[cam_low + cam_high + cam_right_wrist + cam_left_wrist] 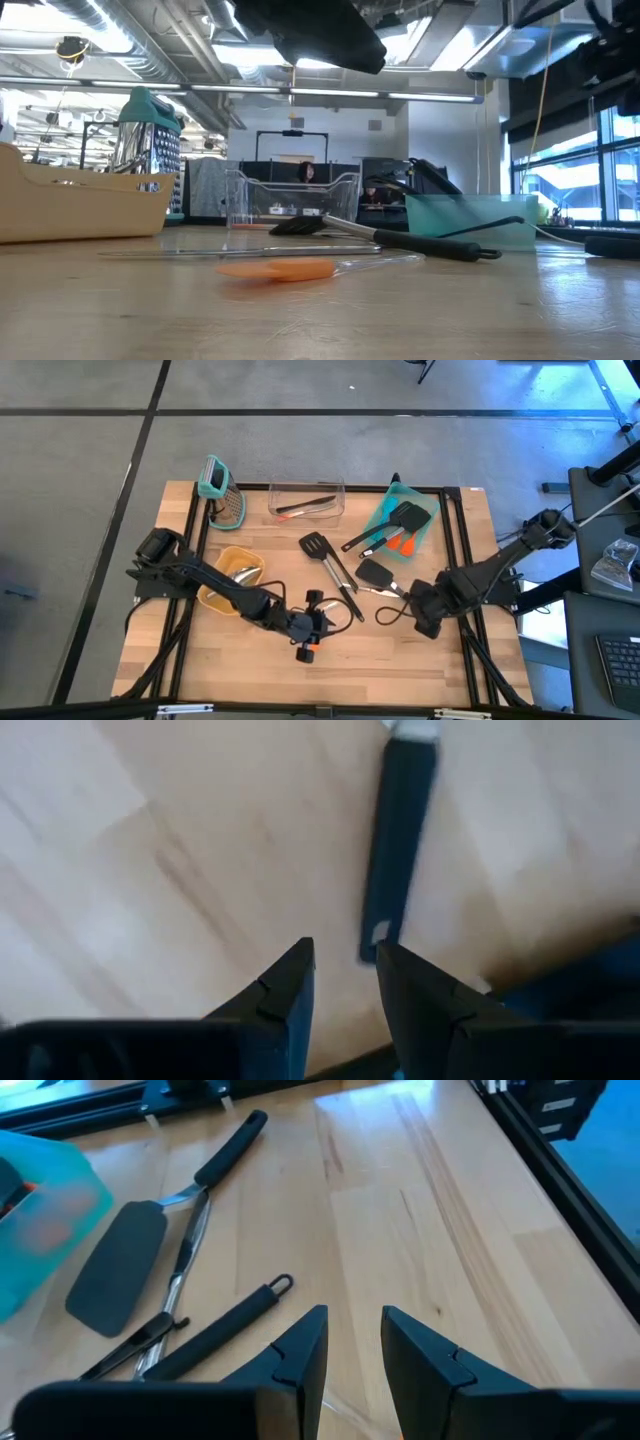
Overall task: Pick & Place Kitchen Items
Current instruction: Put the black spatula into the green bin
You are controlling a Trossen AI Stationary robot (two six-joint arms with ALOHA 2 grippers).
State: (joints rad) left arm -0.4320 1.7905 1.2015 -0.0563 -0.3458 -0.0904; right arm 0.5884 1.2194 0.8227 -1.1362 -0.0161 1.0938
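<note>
An orange spatula (275,268) with a clear handle lies flat on the wood near the table's front edge. My left gripper (353,1342) hangs above it, open, nothing between its fingers; in the high view my left gripper (322,624) is at the table's middle front. A black turner (120,1265) and a black slotted turner (313,544) lie farther back. My right gripper (343,982) points down, open, just short of the end of a black handle (397,850); in the high view my right gripper (425,615) is toward the right front.
A teal tray (420,498) at the back right holds black and orange utensils. A clear bin (305,488) stands at the back middle, a teal-handled grater (222,492) at the back left, a yellow bowl (240,554) with a metal scoop at the left. Bare wood lies at the front left.
</note>
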